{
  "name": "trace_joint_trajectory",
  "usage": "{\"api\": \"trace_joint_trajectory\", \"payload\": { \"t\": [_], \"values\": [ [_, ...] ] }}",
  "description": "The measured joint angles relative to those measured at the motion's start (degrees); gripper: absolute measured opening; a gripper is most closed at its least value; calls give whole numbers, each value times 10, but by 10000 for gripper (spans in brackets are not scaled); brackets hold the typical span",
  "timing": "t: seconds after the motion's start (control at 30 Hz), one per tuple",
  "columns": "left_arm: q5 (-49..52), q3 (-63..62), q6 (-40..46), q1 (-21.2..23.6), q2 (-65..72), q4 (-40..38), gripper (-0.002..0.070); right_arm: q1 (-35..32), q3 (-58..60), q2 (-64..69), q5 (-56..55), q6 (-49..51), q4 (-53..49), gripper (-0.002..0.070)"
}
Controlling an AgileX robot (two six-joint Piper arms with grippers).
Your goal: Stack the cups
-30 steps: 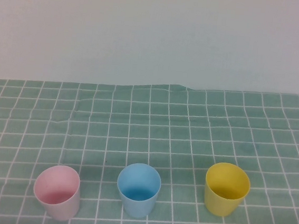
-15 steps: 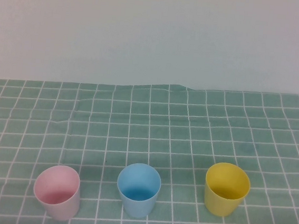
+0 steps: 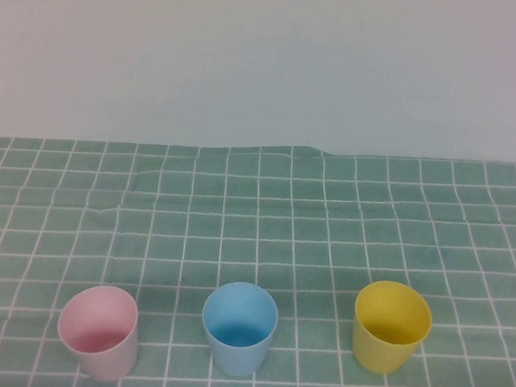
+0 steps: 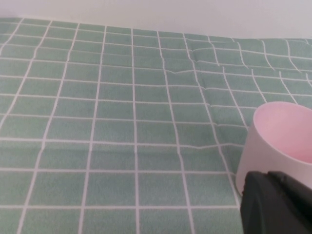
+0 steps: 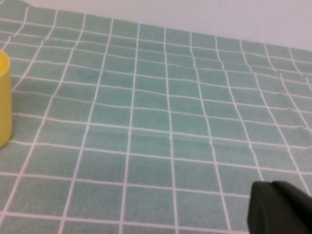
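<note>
Three cups stand upright in a row near the table's front edge in the high view: a pale pink cup on the left, a light blue cup in the middle, a yellow cup on the right. No arm shows in that view. In the left wrist view my left gripper is shut and empty, its black tip just in front of the pink cup. In the right wrist view my right gripper is also shut and empty, well apart from the yellow cup at the picture's edge.
A green cloth with a white grid covers the table, with a few creases towards the back. A plain pale wall rises behind it.
</note>
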Motion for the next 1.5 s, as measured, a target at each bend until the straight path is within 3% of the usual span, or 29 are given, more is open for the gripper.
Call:
{"api": "trace_joint_trajectory", "payload": {
  "t": [0.23,0.47,0.8,1.03,1.17,1.3,1.5],
  "values": [
    [-23,0,0,0,0,-2,-1,0,0,0,-15,0,0,-1],
    [-178,0,4,0,0,-43,-1,0,3,0,-179,0,43,-1],
    [-216,0,15,0,0,-41,-1,0,3,0,-284,1,63,-1],
    [-245,-2,-65,0,-1,-72,-1,0,3,0,-339,0,69,-1],
    [-165,-76,-67,0,0,-63,-1,0,-28,0,-287,-1,69,-1],
    [-110,-160,-5,0,17,-45,-1,0,-113,13,-184,-19,62,-1],
    [42,-281,15,0,86,-46,-1,0,-245,121,2,-30,66,-1]
  ]
}}
